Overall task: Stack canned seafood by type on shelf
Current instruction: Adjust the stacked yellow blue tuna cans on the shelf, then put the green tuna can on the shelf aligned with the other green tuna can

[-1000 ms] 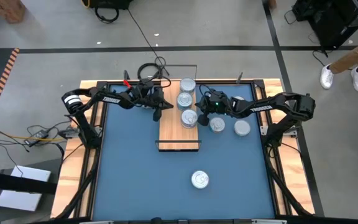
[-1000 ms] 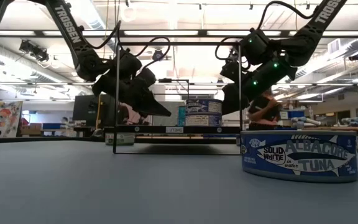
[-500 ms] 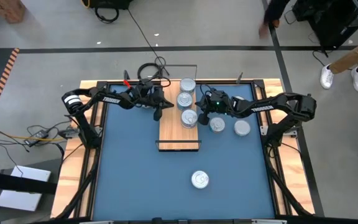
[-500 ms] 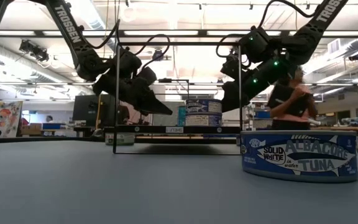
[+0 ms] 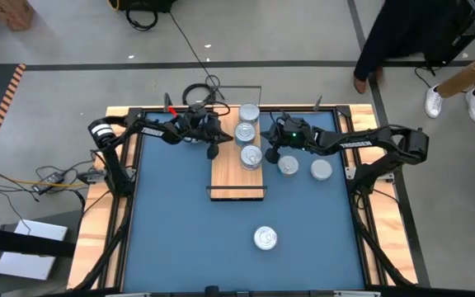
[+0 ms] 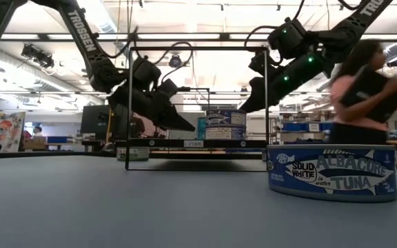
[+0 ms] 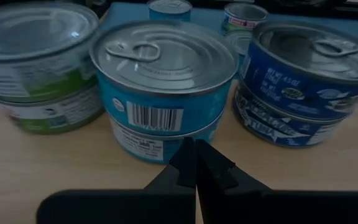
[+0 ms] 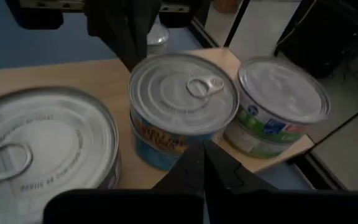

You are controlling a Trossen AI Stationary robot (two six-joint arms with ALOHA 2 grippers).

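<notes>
The high view looks straight down on the whole table (image 5: 180,239), far off. The low view sits at tabletop height, facing level across it into the room, a tuna tin (image 6: 332,171) close at right of frame. Both wrist views look closely at the same stacked tins (image 7: 164,93) on the shelf (image 5: 237,175) from opposite sides.

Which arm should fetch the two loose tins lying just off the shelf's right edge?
Right, probably. The right gripper, shut and empty, hovers next to the two loose tins on the blue table. The left gripper, also shut, sits across the shelf.
</notes>
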